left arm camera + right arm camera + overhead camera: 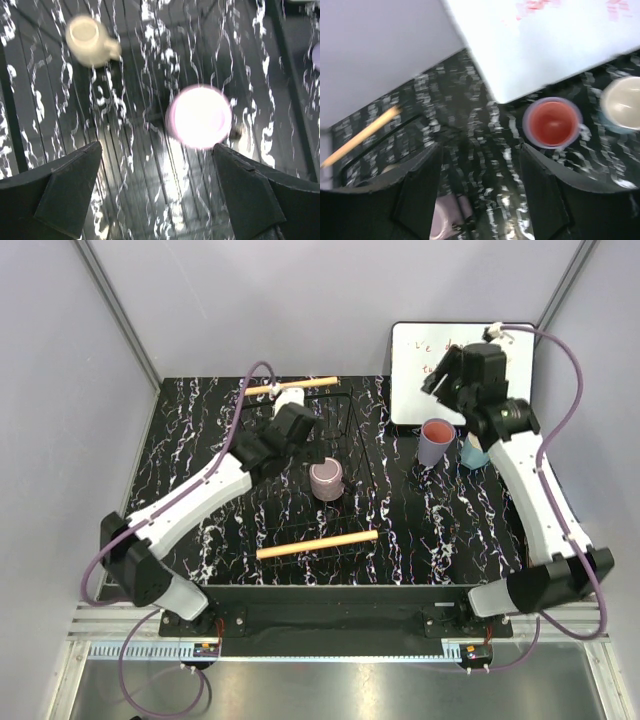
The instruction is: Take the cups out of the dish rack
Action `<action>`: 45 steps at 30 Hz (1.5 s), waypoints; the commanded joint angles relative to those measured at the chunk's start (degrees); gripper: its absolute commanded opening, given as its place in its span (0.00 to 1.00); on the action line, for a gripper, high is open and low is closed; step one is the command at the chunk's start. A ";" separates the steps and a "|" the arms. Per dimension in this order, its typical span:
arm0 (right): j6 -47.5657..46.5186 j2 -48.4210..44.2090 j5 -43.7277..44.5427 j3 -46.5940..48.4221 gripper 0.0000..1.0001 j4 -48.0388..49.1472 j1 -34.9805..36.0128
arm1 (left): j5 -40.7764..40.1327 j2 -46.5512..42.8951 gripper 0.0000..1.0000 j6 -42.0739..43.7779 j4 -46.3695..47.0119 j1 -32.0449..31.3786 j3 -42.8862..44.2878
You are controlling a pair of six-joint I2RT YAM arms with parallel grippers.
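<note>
The dish rack [352, 430] is a black wire grid lying between two wooden bars. A dusty mauve-pink cup [326, 480] stands in it, and it glares white-pink in the left wrist view [200, 116]. The pale olive-grey mug [290, 397] sits by the far bar and also shows in the left wrist view [87, 34]. My left gripper [296, 428] hovers open and empty above the rack [157, 170]. A lavender cup with a coral inside [436, 440] stands on the table to the right [551, 123], with the light blue cup [472, 453] beside it [622, 102]. My right gripper [450, 375] is open and empty [480, 190].
A whiteboard [415, 360] with red writing leans at the back right [555, 40], under my right gripper. The near wooden bar [317, 543] and the far one [262, 390] mark the rack's ends. Grey walls close in the left and right sides.
</note>
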 commanded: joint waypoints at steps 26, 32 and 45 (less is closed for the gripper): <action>1.80 -13.14 -7.23 -25.50 0.70 12.79 14.35 | 6.81 24.10 0.99 0.11 -0.40 2.20 15.40; 2.16 -13.05 -6.44 -26.02 0.70 12.88 15.49 | 7.69 22.87 0.99 -0.85 0.57 0.35 11.88; 2.68 -13.84 -5.21 -28.40 0.70 13.14 16.72 | 8.31 17.42 0.99 -2.44 3.47 -1.05 5.21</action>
